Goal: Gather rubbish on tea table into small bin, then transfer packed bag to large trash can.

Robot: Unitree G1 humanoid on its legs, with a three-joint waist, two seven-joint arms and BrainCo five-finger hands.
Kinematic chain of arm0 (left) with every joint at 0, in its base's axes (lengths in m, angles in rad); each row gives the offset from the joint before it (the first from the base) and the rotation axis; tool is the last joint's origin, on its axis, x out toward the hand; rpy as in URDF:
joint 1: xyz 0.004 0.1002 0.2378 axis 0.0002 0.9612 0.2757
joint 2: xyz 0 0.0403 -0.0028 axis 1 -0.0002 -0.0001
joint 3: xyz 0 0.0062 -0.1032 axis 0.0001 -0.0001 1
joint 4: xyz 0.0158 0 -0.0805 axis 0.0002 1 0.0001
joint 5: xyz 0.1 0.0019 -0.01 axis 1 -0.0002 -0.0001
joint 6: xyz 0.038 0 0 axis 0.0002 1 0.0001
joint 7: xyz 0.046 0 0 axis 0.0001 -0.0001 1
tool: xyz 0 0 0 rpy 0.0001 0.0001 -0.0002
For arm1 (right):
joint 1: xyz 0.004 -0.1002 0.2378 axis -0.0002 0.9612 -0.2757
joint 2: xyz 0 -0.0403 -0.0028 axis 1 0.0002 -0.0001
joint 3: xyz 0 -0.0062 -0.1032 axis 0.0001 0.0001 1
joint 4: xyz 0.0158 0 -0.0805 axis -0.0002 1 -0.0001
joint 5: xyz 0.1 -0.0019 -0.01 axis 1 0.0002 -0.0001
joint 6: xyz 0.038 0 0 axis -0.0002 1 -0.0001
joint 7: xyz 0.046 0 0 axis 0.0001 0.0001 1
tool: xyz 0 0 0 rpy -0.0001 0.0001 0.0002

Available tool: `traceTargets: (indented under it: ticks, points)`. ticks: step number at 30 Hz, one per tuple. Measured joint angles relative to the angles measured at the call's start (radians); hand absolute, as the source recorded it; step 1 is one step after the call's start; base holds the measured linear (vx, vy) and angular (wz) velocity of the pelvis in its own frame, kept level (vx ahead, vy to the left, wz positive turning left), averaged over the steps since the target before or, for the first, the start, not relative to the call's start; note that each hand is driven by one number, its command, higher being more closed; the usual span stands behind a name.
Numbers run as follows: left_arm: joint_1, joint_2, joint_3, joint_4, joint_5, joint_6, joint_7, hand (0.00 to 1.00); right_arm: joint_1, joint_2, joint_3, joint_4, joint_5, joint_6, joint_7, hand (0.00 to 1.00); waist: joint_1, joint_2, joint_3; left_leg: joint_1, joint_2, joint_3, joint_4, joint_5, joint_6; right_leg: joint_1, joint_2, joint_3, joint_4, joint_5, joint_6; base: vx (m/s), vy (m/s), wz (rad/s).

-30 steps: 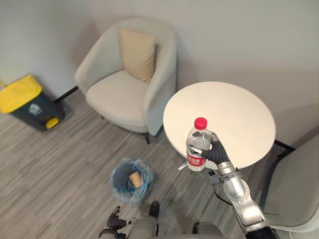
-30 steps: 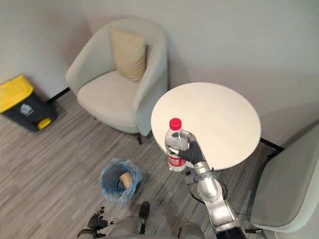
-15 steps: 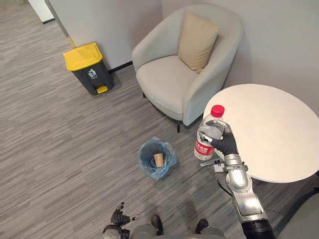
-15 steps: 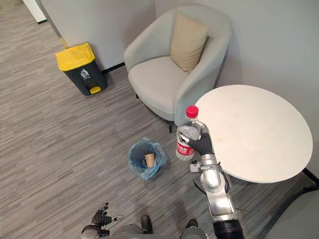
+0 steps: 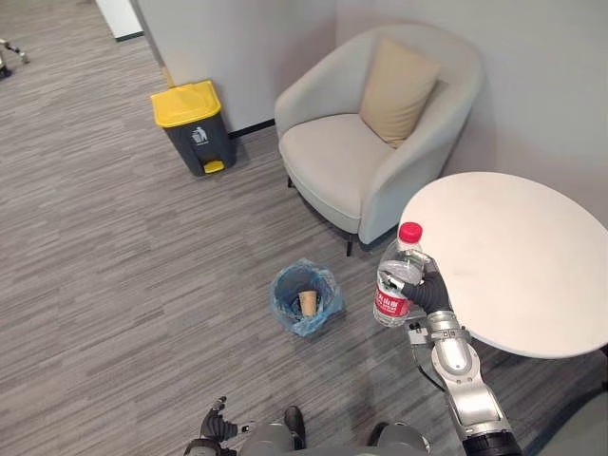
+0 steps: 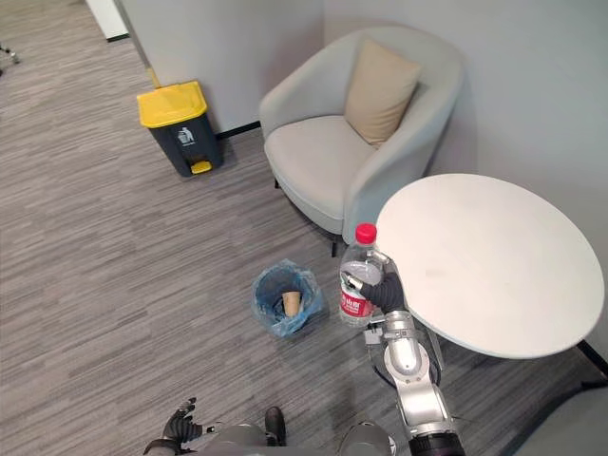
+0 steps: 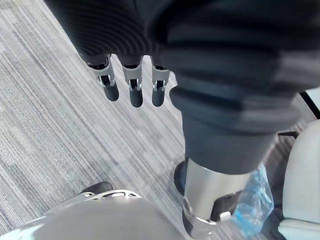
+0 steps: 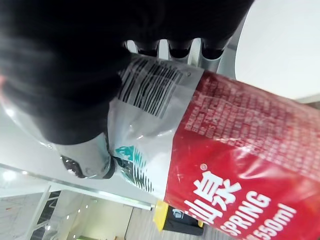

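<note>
Left eye view: right hand (image 5: 427, 294) grips a clear red-capped plastic bottle (image 5: 394, 272) beside the round white tea table (image 5: 518, 256), short of the blue-bagged small bin (image 5: 283, 290) holding a paper cup (image 5: 308, 302). Left wrist view: left hand (image 7: 131, 85) hangs slack-fingered, empty; the drop and the later haul likely remain.

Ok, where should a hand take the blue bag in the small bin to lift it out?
Probably the bunched rim of the blue bag, from above: its mouth faces up, plastic gathers round the edge, and a paper cup sits inside. The left hand hangs open; the right hand holds the bottle.
</note>
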Motion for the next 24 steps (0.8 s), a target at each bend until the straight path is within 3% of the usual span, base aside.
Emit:
traceTargets:
  ticks: [2, 4, 5, 7, 8, 9, 10, 11, 12, 13, 14, 16, 18, 19, 20, 21, 22, 23, 24]
  points:
    - [0.001, -0.001, 0.003, 0.001, -0.004, 0.0, 0.0, 0.0, 0.004, -0.008, 0.0, 0.001, 0.0, 0.001, 0.014, 1.0, -0.005, 0.001, 0.007, 0.022, -0.011, -0.035, -0.005, -0.005, 0.01, -0.059, -0.016, 0.11, 0.139, 0.035, -0.009, 0.16, 0.047, 0.59]
    - [-0.007, -0.003, 0.008, 0.001, -0.01, 0.001, 0.0, 0.0, 0.011, -0.009, 0.002, 0.002, 0.0, 0.0, 0.02, 1.0, -0.016, 0.031, 0.024, 0.029, 0.024, -0.093, 0.007, -0.015, 0.02, -0.128, 0.064, 0.222, 0.176, 0.003, -0.027, 0.18, 0.011, 0.65]
    - [-0.014, 0.0, 0.008, 0.002, -0.015, 0.001, 0.0, 0.0, 0.008, -0.009, 0.002, 0.001, 0.001, 0.0, 0.023, 1.0, -0.024, 0.026, 0.026, 0.031, 0.032, -0.126, -0.001, -0.015, 0.02, -0.162, 0.116, 0.274, 0.125, 0.002, -0.029, 0.15, -0.047, 0.67]
    - [-0.02, 0.008, 0.007, 0.004, -0.014, 0.001, -0.002, 0.0, 0.007, -0.01, 0.001, -0.001, 0.001, 0.0, 0.032, 1.0, -0.033, 0.005, 0.028, 0.048, 0.019, -0.162, -0.014, -0.015, 0.015, -0.184, 0.166, 0.336, 0.008, 0.02, -0.027, 0.16, -0.113, 0.8]
    - [-0.02, 0.015, 0.009, 0.003, -0.014, 0.0, -0.003, 0.0, 0.011, -0.009, 0.002, 0.001, 0.001, 0.0, 0.034, 1.0, -0.039, -0.013, 0.019, 0.052, -0.002, -0.179, -0.002, -0.029, 0.0, -0.186, 0.175, 0.368, -0.077, 0.056, -0.049, 0.24, -0.21, 1.11]
    - [-0.024, 0.014, 0.01, 0.006, -0.014, 0.0, -0.003, 0.0, 0.016, -0.016, -0.002, 0.001, 0.003, 0.0, 0.038, 1.0, -0.058, -0.023, 0.013, 0.041, -0.018, -0.226, 0.044, -0.061, -0.013, -0.162, 0.173, 0.383, -0.085, 0.132, -0.072, 0.27, -0.233, 1.06]
    - [-0.022, -0.01, 0.008, 0.008, -0.013, -0.004, -0.004, 0.0, 0.036, -0.04, -0.008, -0.003, 0.004, 0.0, 0.038, 1.0, -0.057, 0.025, 0.002, 0.029, 0.011, -0.244, 0.094, -0.105, -0.027, -0.135, 0.196, 0.346, -0.098, 0.095, -0.077, 0.25, -0.187, 0.75]
    - [-0.019, -0.016, 0.01, 0.008, -0.014, -0.004, -0.004, 0.0, 0.042, -0.046, -0.007, -0.003, 0.004, 0.0, 0.038, 1.0, -0.051, 0.03, 0.001, 0.025, 0.019, -0.243, 0.115, -0.111, -0.035, -0.127, 0.205, 0.343, -0.11, 0.094, -0.078, 0.31, -0.135, 0.34]
    - [-0.021, -0.033, 0.014, 0.01, -0.013, -0.006, -0.005, 0.0, 0.045, -0.063, -0.005, -0.003, 0.007, 0.001, 0.048, 1.0, -0.041, 0.07, 0.002, -0.03, 0.058, -0.216, 0.253, -0.149, -0.066, -0.087, 0.235, 0.318, -0.159, 0.092, -0.081, 0.26, -0.089, 0.21]
    - [-0.021, -0.038, 0.015, 0.01, -0.013, -0.007, -0.006, 0.0, 0.045, -0.067, -0.007, -0.003, 0.01, 0.003, 0.051, 1.0, -0.043, 0.082, 0.01, -0.079, 0.08, -0.182, 0.361, -0.151, -0.072, -0.061, 0.246, 0.307, -0.186, 0.092, -0.082, 0.3, -0.134, 0.26]
    - [-0.023, -0.042, 0.021, 0.007, -0.013, -0.008, -0.005, 0.0, 0.045, -0.068, 0.0, -0.003, 0.012, 0.012, 0.055, 1.0, -0.037, 0.092, 0.017, -0.154, 0.138, -0.093, 0.536, -0.151, -0.076, -0.005, 0.273, 0.295, -0.237, 0.102, -0.105, 0.21, -0.115, 0.12]
    - [-0.021, -0.036, 0.027, 0.001, -0.019, -0.009, -0.003, 0.0, 0.047, -0.06, 0.005, -0.003, 0.016, 0.017, 0.057, 1.0, -0.019, 0.075, 0.02, -0.18, 0.2, 0.013, 0.601, -0.171, -0.05, 0.073, 0.28, 0.274, -0.269, 0.104, -0.126, 0.34, -0.124, 0.05]
    - [-0.042, -0.033, 0.025, 0.0, -0.015, -0.009, -0.004, 0.0, 0.032, -0.059, 0.003, -0.003, 0.027, 0.017, 0.055, 1.0, -0.014, 0.061, 0.028, -0.192, 0.201, 0.048, 0.482, -0.172, -0.045, 0.106, 0.272, 0.272, -0.292, 0.104, -0.126, 0.31, -0.045, 0.01]
    - [-0.049, -0.033, 0.025, 0.0, -0.015, -0.009, -0.004, 0.0, 0.032, -0.059, -0.003, -0.003, 0.033, 0.017, 0.054, 1.0, -0.014, 0.061, 0.032, -0.191, 0.199, 0.056, 0.429, -0.166, -0.046, 0.11, 0.27, 0.271, -0.292, 0.104, -0.126, 0.26, 0.037, 0.01]
    - [-0.06, -0.035, 0.024, 0.0, -0.014, -0.009, -0.005, 0.0, 0.037, -0.057, -0.019, 0.0, 0.041, 0.018, 0.054, 1.0, -0.016, 0.062, 0.032, -0.182, 0.185, 0.056, 0.297, -0.116, -0.044, 0.122, 0.268, 0.267, -0.291, 0.1, -0.118, 0.26, 0.098, 0.1]
    - [-0.058, -0.038, 0.023, -0.004, -0.014, -0.011, -0.004, 0.0, 0.038, -0.06, -0.028, 0.0, 0.041, 0.019, 0.053, 1.0, -0.018, 0.075, 0.026, -0.152, 0.179, 0.051, 0.172, 0.045, -0.028, 0.142, 0.277, 0.268, -0.289, 0.08, -0.088, 0.27, 0.121, 0.09]
    - [-0.059, -0.037, 0.022, -0.002, -0.014, -0.01, -0.004, 0.0, 0.035, -0.064, -0.032, 0.004, 0.04, 0.019, 0.052, 1.0, -0.018, 0.079, 0.029, -0.14, 0.181, 0.051, 0.16, 0.055, -0.02, 0.157, 0.284, 0.271, -0.289, 0.064, -0.072, 0.29, 0.122, 0.17]
    - [-0.062, -0.02, 0.023, -0.011, -0.013, -0.01, -0.004, 0.0, 0.036, -0.036, -0.039, 0.008, 0.04, 0.021, 0.048, 1.0, -0.023, 0.04, 0.036, -0.12, 0.152, 0.054, 0.144, 0.062, -0.017, 0.169, 0.257, 0.272, -0.289, 0.051, -0.062, 0.21, 0.092, 0.16]
    - [-0.06, -0.009, 0.023, -0.016, -0.013, -0.011, -0.003, 0.0, 0.038, -0.027, -0.034, 0.006, 0.04, 0.02, 0.05, 1.0, -0.024, 0.026, 0.035, -0.109, 0.138, 0.055, 0.124, 0.062, -0.017, 0.17, 0.244, 0.274, -0.29, 0.051, -0.061, 0.21, 0.101, 0.21]
